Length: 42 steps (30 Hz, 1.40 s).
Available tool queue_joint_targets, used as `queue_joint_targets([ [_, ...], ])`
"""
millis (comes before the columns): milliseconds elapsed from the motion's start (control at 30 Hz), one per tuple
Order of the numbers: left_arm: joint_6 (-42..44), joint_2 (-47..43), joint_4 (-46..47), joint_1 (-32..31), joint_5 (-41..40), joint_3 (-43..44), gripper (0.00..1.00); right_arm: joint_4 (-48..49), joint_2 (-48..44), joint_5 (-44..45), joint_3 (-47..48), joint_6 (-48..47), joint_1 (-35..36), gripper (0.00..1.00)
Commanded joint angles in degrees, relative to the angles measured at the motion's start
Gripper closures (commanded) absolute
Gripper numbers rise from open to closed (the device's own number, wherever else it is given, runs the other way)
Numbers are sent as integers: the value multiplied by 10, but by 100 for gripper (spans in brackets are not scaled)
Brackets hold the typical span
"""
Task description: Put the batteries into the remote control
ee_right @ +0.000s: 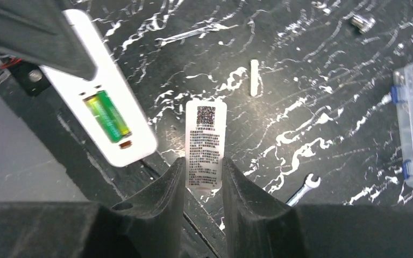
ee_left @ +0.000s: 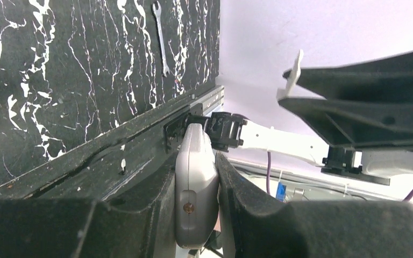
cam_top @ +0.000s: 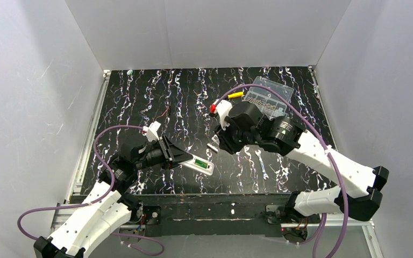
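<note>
Above the near edge of the black marbled desk (cam_top: 140, 107), the left end effector (ee_left: 196, 172) clamps the remote control (cam_top: 207, 169). Green batteries (ee_right: 107, 116) show in its open bay. Its long axis points at the right end effector (ee_right: 204, 172), which pinches the cover (ee_right: 205, 140) just beside that bay.

The setting is a robotics lab test cell, not a home or a shop. Plain white panel walls (cam_top: 209, 32) box in a black tabletop with white marbled veins (cam_top: 183, 97) on the left, far and right sides. A silver aluminium rail (cam_top: 87, 140) runs along its left edge. Two white-and-black robot arms, left (cam_top: 91, 215) and right (cam_top: 333, 161), are bolted at the near edge and trail purple cables (cam_top: 94, 150). A clear plastic compartment box of hardware (cam_top: 271, 97) sits far right, with a small steel spanner (cam_top: 262, 164) nearer.
</note>
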Motion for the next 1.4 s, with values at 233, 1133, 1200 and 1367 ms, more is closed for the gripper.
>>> queue_joint_targets([
  [233, -60, 14, 122, 3, -4, -13, 100, -68, 64, -140, 91, -60, 46, 75],
  [1133, -71, 21, 166, 3, 54, -4, 100, -59, 88, -131, 111, -135, 59, 75],
  [1200, -71, 21, 165, 3, 54, -6, 100, -56, 86, -128, 111, -136, 59, 75],
  [1367, -73, 21, 169, 3, 55, -6, 100, -53, 86, -132, 110, -137, 59, 75],
])
